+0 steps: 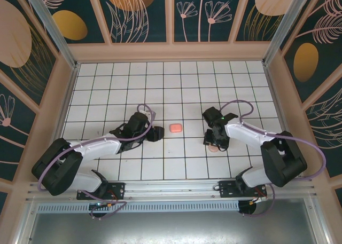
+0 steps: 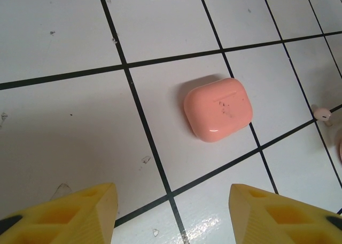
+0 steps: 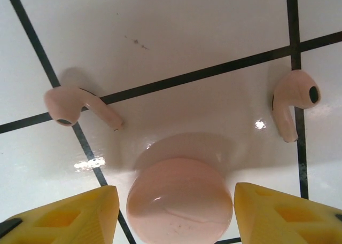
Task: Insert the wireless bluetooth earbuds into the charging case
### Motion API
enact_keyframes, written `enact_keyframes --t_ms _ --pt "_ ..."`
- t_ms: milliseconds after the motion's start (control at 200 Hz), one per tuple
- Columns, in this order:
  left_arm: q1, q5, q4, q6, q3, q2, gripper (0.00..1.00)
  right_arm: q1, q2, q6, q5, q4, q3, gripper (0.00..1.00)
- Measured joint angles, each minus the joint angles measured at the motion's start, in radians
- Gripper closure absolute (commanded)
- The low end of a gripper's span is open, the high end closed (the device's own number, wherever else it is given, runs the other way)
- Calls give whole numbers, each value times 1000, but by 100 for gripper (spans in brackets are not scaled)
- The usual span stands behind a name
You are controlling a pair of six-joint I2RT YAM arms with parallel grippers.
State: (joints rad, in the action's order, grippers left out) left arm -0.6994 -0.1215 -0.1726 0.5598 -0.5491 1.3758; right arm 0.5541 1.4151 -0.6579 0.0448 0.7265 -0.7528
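White glossy tiles ruled with black lines cover the worktop [image 1: 133, 78], which is walled by dark teal panels painted with plants. From above, the left gripper [image 1: 155, 133] lies just beside a coral rounded-rectangular plastic pod [image 1: 175, 127] near the centre. The right gripper [image 1: 213, 142] hangs over a pale pink round plastic pod [image 1: 212, 147] further right. The left wrist camera shows its jaws standing apart with nothing between them. The coral pod lies ahead of them, closed, and one tiny salmon-pink plastic earbud [image 2: 322, 113] rests at the far right edge, well apart from them. The right wrist camera shows its jaws spread astride the round pod, seemingly just clear of its sides. The two earbuds lie beyond the tips, one to the left [image 3: 85, 109] with its stem slanting toward the pod, the other to the right [image 3: 293, 101] with its stem pointing back toward the jaws. Neither earbud sits in a case. The right arm is plainly nearer, so a pick would likely need a short reach forward and a turn to cross a stem.
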Motion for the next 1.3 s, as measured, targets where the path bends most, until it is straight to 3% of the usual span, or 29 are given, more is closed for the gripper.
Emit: enact_keyframes --t_ms 315,631,876,1046,1296 --pt "0 0 -5 0 14 -3 44 13 48 0 -17 -4 0 42" --pt "0 0 -6 -8 14 -3 44 24 57 -4 -15 -3 -3 53" --pt "0 -44 -47 -59 33 -52 44 77 -30 -3 -10 -35 -5 55" --pt "0 -159 -142 -143 68 -113 45 158 -167 23 -8 -166 -27 57" --pt "0 -302 -287 -263 90 -211 45 249 -282 101 -92 -561 -14 57"
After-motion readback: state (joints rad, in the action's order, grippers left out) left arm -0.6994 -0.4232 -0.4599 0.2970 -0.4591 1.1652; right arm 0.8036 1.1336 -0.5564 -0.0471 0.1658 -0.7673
